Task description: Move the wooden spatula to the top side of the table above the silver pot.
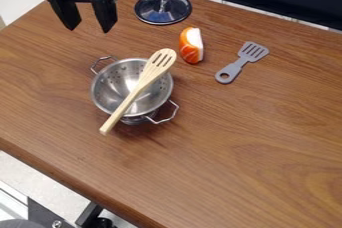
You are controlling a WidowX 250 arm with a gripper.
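The black gripper [88, 28] hangs at the upper left of the camera view, open, its two fingers spread apart with nothing between them. Below and to the right of it, the silver pot [103, 93], a colander-like bowl with holes and two wire handles, stands on the table. The wooden spatula [141, 85] lies diagonally across the pot's rim, its slotted head at the upper right and its handle end past the rim at the lower left. The gripper is apart from both.
A round lid with a dark rim [163, 9] lies near the table's back edge. An orange and white toy piece [191, 45] is right of the spatula's head, and a grey slotted turner [241, 62] lies farther right. The wooden table [247, 147] extends toward the front and right.
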